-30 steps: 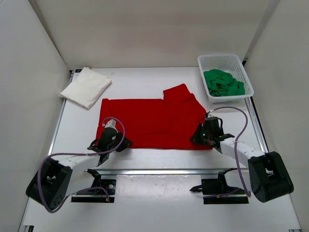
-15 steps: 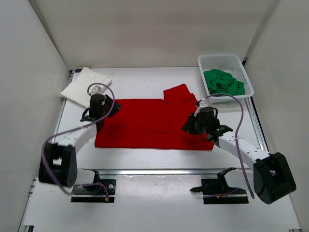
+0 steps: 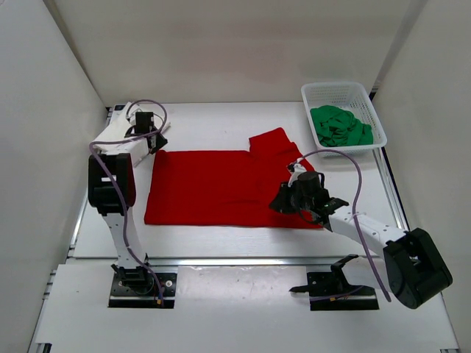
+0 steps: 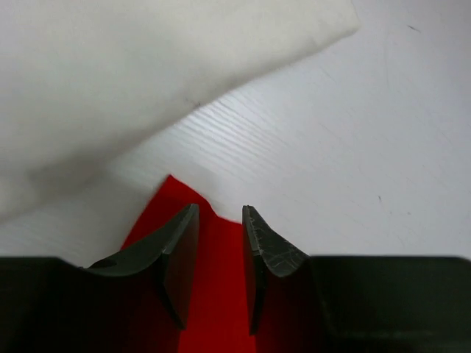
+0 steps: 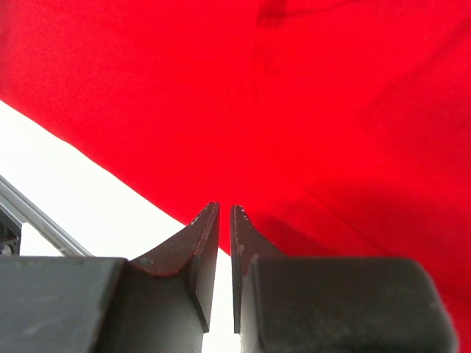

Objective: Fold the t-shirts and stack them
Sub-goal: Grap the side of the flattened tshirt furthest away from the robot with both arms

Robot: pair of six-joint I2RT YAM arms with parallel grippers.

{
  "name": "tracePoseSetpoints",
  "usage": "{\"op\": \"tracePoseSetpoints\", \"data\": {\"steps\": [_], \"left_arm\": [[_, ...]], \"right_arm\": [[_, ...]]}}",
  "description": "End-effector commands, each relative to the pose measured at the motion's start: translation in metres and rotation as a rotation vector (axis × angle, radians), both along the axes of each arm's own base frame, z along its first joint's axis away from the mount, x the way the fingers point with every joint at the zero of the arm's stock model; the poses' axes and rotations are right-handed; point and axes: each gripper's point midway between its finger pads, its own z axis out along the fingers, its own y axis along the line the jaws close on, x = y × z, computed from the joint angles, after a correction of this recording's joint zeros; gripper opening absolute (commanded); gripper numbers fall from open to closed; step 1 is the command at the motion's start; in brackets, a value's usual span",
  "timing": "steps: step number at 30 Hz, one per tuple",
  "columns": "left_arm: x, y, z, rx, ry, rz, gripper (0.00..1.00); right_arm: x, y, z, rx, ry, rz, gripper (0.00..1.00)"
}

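The red t-shirt (image 3: pixel 224 187) lies flat in the middle of the table, one sleeve pointing to the far right. My left gripper (image 3: pixel 153 144) is at its far left corner. In the left wrist view the left gripper (image 4: pixel 219 215) is open a little, its jaws standing either side of the red corner (image 4: pixel 213 265). The white t-shirt (image 4: pixel 110 73) lies just beyond; my left arm mostly hides it from above. My right gripper (image 3: pixel 277 207) hovers over the red shirt's near right part. It is slightly open and empty (image 5: pixel 224 209). The green t-shirt (image 3: pixel 340 125) lies crumpled in the basket.
The white lattice basket (image 3: pixel 338 87) stands at the far right corner. Metal rails run along the table's left, right and near edges. White walls close in the left, right and back sides.
My left arm swung from the red shirt's near left edge up to its far left corner. My right gripper shifted a little left over the shirt. The shirt stayed flat.
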Motion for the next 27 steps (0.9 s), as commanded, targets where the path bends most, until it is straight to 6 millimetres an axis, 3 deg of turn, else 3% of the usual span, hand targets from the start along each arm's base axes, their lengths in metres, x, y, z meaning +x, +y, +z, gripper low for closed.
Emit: {"op": "tracePoseSetpoints", "data": {"steps": [1, 3, 6, 13, 19, 27], "left_arm": [[0.004, 0.014, 0.003, 0.078, 0.049, 0.009, 0.41], [0.004, 0.018, -0.004, 0.100, 0.075, 0.020, 0.41], [-0.001, 0.039, -0.009, 0.091, 0.089, 0.061, 0.42], [0.004, 0.042, -0.015, 0.109, 0.145, 0.046, 0.51], [0.013, 0.038, -0.021, 0.103, 0.193, 0.009, 0.49], [0.002, 0.038, -0.023, 0.118, 0.209, -0.008, 0.47]], "right_arm": [[0.011, 0.003, 0.013, 0.038, -0.072, 0.012, 0.10], [0.013, 0.005, 0.018, 0.054, -0.086, 0.017, 0.11], [0.013, 0.006, 0.017, 0.055, -0.079, 0.023, 0.11], [0.010, 0.007, 0.015, 0.049, -0.073, 0.031, 0.09], [0.017, 0.009, 0.044, 0.089, -0.147, 0.017, 0.10], [0.036, 0.014, 0.083, 0.149, -0.219, -0.005, 0.10]]}}
